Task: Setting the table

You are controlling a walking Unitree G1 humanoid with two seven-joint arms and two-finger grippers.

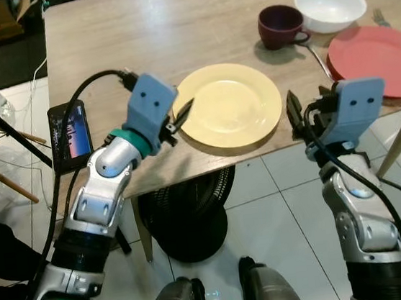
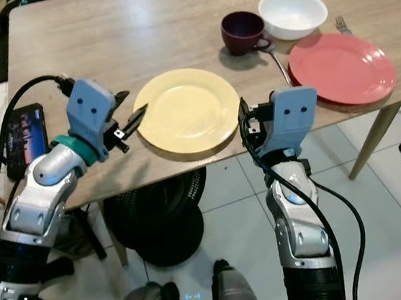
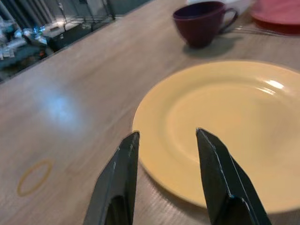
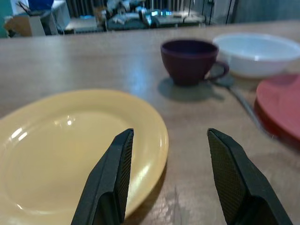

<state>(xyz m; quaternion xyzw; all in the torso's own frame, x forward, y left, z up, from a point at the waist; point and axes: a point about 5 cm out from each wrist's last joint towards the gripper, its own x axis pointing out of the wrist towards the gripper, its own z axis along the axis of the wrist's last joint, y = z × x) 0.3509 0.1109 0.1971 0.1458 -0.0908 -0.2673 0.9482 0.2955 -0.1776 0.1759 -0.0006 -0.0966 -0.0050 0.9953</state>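
The yellow plate (image 1: 230,107) is being shown at the centre of the frame, lying flat near the front edge of the wooden table (image 1: 136,34), with the left gripper (image 1: 184,113) positioned at its left rim, fingers parted and nothing held. The right gripper (image 4: 168,176) is being held at the plate's right rim, fingers wide apart and nothing grasped. At the upper right, a dark purple cup (image 1: 280,25), a white bowl (image 1: 330,6) and a red plate (image 1: 375,60) are being displayed, the cup just beside the bowl.
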